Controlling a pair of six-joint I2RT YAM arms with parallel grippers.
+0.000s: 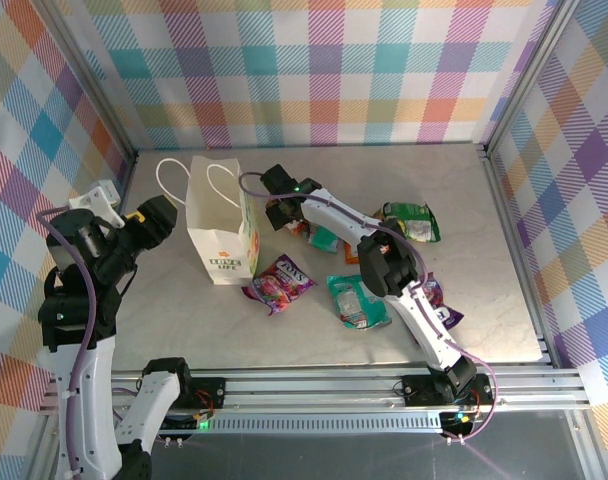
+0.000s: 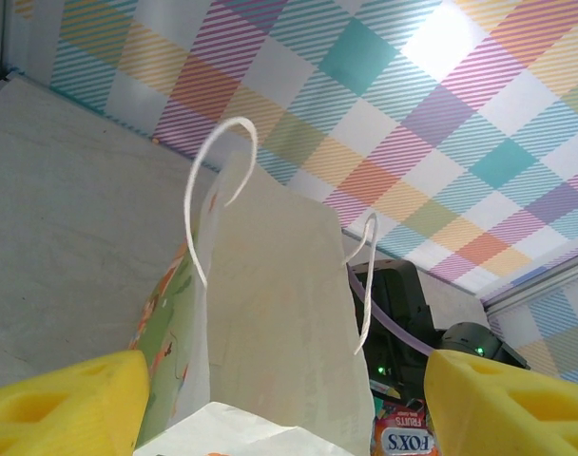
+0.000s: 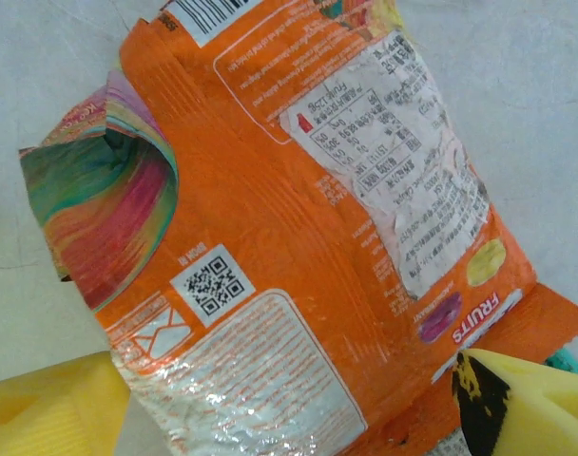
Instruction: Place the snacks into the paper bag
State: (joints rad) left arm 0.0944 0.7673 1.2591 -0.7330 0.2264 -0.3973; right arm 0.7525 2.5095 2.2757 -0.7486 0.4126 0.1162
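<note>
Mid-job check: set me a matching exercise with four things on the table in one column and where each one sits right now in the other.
Things:
1. paper bag
2. purple Fox's packet
3. teal packet
4. orange packet

Places:
A. lying flat on the table, to the right of the purple packet
B. below the spread fingers of the right gripper
C. standing upright, cord handles up
D. lying by the bag's near right corner

Pairs: 1-C; 2-D; 3-A; 4-B

Left gripper (image 1: 156,216) spread wide (arm raised), right gripper (image 1: 283,214) likewise, arm outstretched.
</note>
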